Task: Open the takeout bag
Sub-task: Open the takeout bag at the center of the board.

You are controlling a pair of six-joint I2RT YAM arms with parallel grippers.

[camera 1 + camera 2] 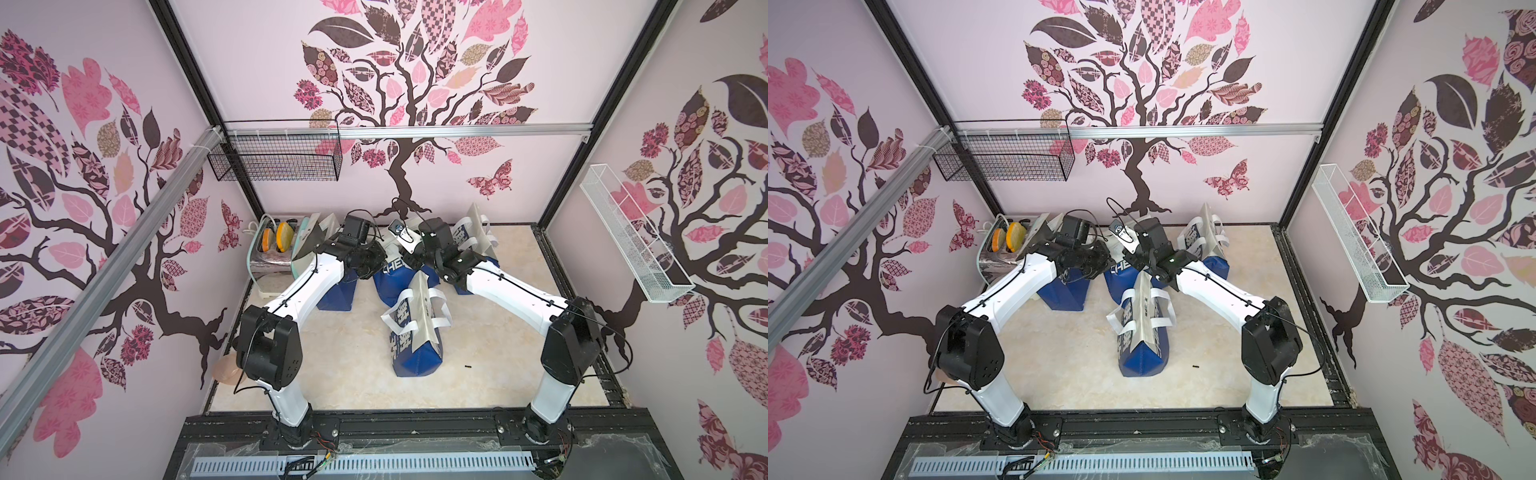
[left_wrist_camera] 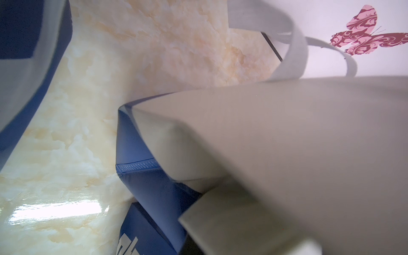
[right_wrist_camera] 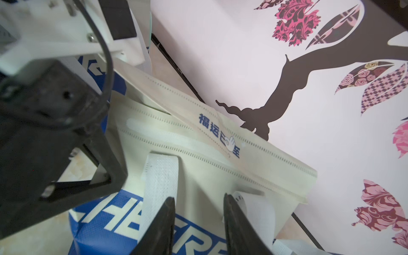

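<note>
Nearest the base, we note a spare bag (image 1: 415, 332) standing on the table (image 1: 519, 353), well clear of both arms; we disregard it. Further in, both arms meet over the takeout bag (image 1: 388, 274), the blue one with white lettering. It stands in the middle of the table's far half, between a left bag (image 1: 334, 293) and a right bag (image 1: 476, 226).

The left gripper (image 1: 371, 259) is closed. Cream fabric fills its wrist view, but we cannot tell whether any of it sits between the jaws. The right gripper (image 3: 199, 220) has its jaws apart, poised at the cream upper panel between the two handle straps (image 3: 161, 176), and it grips nothing.

Beyond the fingers (image 3: 165, 223), the top band (image 3: 220, 163) lies flat. We therefore judge the mouth unopened, and the step in hand to be taking hold of it. Next, the right jaws need to close on one wall only, near the band, and draw away from the left side. Pinching both walls would hold the mouth closed.

At the far left corner stands a toaster (image 1: 272, 245), uninvolved.
</note>
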